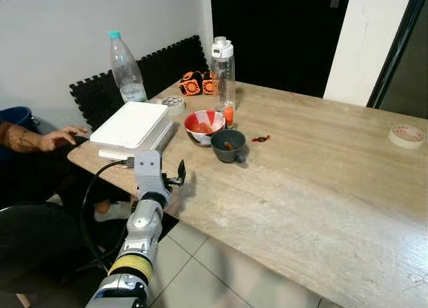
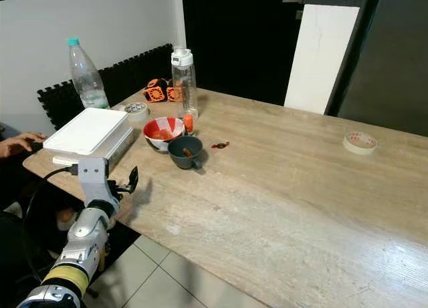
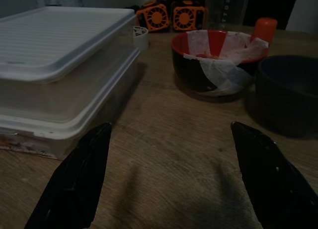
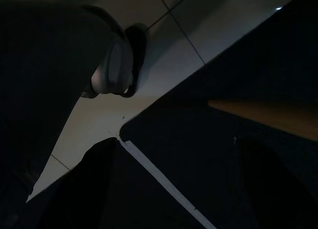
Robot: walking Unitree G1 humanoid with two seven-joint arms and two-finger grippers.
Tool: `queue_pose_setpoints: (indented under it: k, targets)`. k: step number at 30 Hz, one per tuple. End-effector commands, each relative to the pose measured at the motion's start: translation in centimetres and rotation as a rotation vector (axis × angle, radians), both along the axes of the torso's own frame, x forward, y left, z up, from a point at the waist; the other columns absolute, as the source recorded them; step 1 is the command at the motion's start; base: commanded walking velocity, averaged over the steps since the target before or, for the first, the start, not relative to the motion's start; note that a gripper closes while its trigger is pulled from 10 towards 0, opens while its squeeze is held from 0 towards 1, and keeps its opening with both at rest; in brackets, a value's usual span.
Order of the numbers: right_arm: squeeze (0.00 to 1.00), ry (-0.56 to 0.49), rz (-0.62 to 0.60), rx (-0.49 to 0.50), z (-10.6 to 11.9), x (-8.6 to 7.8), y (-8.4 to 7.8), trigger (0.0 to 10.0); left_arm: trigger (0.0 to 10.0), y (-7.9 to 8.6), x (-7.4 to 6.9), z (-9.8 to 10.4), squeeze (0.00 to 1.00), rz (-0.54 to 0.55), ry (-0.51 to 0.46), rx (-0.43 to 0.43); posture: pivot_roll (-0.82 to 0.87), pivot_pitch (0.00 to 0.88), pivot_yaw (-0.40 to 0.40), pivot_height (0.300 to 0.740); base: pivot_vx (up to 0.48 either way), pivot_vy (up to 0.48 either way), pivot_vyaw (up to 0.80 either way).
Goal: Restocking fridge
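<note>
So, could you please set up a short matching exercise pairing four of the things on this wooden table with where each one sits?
Things:
1. clear plastic water bottle with teal cap
2. roll of tape
3. dark grey cup
4. white flat lidded plastic box

Places:
A. just in front of the red bowl
B. alone at the table's far right
C. beside the person's hand
D. by the wall, behind the box

Pairs: 1-D, 2-B, 3-A, 4-C

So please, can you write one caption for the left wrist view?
Open left gripper low over the wooden table, facing stacked white containers, red bowl and dark cup.
</note>
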State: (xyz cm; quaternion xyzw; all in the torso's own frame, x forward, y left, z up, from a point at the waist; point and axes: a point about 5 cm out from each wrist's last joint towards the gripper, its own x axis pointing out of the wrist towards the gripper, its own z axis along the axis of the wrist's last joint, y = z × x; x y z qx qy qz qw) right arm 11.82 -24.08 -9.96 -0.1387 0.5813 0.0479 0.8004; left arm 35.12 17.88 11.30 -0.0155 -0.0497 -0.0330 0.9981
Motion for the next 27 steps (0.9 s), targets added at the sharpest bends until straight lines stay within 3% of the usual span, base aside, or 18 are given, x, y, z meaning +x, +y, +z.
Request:
queue_pose_setpoints:
  k: [1,27]
  targets:
    - [0.0,0.01,0.004,-0.001,0.0,-0.2,-0.1,10.0,10.0,0.9,-0.3,-0.4,0.0,0.024,0.012,0.011,-0.07,0.03,0.021,0.74,0.0,0.0,-0.77]
    - [0.0,0.009,0.008,0.024,0.0,-0.1,0.0,10.0,10.0,-0.3,-0.1,-0.4,0.0,0.002,-0.003,0.051,-0.07,0.02,0.021,0.74,0.0,0.0,-0.77]
